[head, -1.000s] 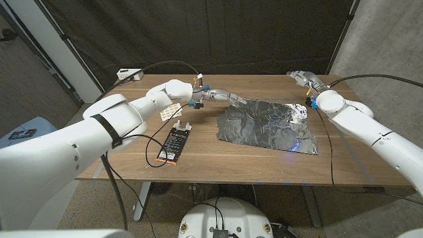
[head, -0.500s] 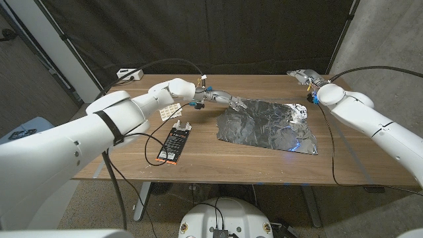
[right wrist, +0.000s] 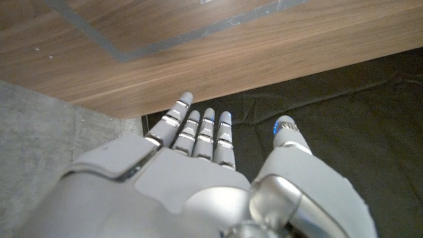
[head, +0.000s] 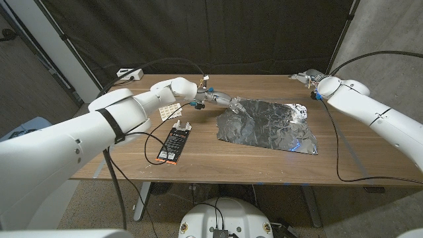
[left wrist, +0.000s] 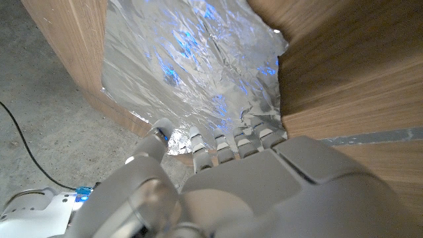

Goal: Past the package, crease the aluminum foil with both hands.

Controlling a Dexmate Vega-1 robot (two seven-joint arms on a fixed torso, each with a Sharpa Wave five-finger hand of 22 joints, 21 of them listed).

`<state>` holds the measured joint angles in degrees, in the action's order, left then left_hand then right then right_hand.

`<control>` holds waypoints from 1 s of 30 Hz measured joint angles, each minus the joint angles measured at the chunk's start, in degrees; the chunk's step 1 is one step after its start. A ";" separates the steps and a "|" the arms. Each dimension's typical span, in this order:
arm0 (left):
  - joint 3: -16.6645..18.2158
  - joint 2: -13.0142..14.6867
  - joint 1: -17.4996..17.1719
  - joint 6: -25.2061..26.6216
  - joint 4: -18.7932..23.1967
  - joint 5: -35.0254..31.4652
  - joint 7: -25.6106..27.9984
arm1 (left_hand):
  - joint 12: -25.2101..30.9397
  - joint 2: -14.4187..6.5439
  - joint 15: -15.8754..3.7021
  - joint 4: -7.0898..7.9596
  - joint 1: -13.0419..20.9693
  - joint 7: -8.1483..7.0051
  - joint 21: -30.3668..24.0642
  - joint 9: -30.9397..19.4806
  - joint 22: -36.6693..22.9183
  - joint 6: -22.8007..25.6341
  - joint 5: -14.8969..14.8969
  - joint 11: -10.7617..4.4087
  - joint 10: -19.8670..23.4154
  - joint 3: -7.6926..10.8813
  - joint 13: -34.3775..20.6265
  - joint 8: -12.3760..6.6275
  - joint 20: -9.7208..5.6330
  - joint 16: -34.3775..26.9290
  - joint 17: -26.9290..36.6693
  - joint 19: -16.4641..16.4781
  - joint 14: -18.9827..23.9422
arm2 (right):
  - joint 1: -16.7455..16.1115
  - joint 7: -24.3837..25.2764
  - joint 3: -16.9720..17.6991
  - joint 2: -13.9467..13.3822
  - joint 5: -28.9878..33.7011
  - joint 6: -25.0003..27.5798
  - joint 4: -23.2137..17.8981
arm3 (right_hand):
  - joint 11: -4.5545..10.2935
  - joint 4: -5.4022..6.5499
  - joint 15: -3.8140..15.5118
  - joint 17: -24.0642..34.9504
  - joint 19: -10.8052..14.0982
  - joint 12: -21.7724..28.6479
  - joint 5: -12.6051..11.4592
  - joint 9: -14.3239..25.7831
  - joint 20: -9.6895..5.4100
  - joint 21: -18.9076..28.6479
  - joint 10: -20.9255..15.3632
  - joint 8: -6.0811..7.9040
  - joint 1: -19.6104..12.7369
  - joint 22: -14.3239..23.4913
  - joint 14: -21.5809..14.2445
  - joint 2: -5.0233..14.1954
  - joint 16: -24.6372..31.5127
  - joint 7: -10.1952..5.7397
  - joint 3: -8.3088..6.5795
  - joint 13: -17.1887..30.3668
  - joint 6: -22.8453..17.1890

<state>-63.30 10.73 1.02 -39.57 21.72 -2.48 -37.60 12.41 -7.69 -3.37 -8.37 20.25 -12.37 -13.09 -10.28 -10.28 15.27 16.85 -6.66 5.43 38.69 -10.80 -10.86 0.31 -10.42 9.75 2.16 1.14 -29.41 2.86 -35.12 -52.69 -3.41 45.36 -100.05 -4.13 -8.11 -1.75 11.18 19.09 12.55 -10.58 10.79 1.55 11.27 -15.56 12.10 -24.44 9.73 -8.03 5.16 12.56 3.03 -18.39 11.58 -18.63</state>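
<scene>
The crinkled aluminum foil (head: 268, 124) lies spread on the wooden table (head: 198, 155), right of centre. A black package (head: 174, 144) lies to its left, near the front. My left hand (head: 220, 99) reaches past the package, and its fingertips (left wrist: 248, 137) touch the foil's (left wrist: 192, 59) crumpled far-left corner, with the thumb apart beside the edge. My right hand (head: 306, 77) hovers at the table's far right corner, off the foil. In the right wrist view that hand (right wrist: 198, 165) has straight fingers and a spread thumb and holds nothing.
A small white box (head: 129, 74) with a cable sits at the far left corner. A white dotted sheet lies on the table behind the package. A black cable (head: 328, 142) trails over the table's right side. A dark curtain hangs behind.
My right hand has drawn back from the foil's far right corner toward the table's far right corner. My left hand has moved slightly down, and the foil's corner looks more rumpled.
</scene>
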 measured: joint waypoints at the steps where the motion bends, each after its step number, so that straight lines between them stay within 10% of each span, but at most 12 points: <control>1: -0.09 -0.04 0.03 0.15 -0.01 -0.04 0.07 | 0.00 0.00 0.00 0.00 0.00 -0.07 0.00 0.00 0.00 0.23 0.00 0.00 0.00 0.00 0.00 0.00 0.00 0.00 0.00 0.00 0.00 | 0.10 -0.08 -0.14 -0.03 0.12 0.27 -0.07 | 0.20 -0.12 0.00 0.00 0.00 0.00 0.00 0.00 0.00 0.00 -0.22 0.00 -0.01 0.00 0.00 0.00 0.00 -0.15 0.12 0.02 -0.24; 30: -3.67 -2.30 0.90 5.36 -0.40 -0.66 2.05 | -0.01 -0.04 0.00 0.64 -0.87 -0.03 0.72 0.01 0.02 1.03 -0.54 0.11 0.72 -1.10 0.01 0.00 -0.53 0.00 -0.01 -1.58 -0.01 | 6.61 -6.76 -10.16 -2.81 7.56 16.20 -4.21 | -0.14 -1.77 -0.77 -0.16 4.12 2.08 0.00 0.29 2.03 1.22 -6.61 0.66 -5.96 0.29 -6.50 -1.59 1.22 0.67 -0.75 0.88 -3.90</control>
<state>-66.97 8.43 1.92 -34.21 21.32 -3.14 -35.55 12.40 -7.73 -3.37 -7.73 19.38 -12.40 -12.37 -10.27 -10.26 16.30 16.31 -6.55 6.15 37.59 -10.79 -10.86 -0.22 -10.42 9.74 0.58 1.13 -22.80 -3.91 -45.27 -55.50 4.14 61.55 -104.25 -4.27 -9.89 -2.52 11.03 23.21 14.63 -10.57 11.08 3.59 12.48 -22.18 12.76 -30.41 10.02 -14.53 3.57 13.78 3.70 -19.13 12.46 -22.54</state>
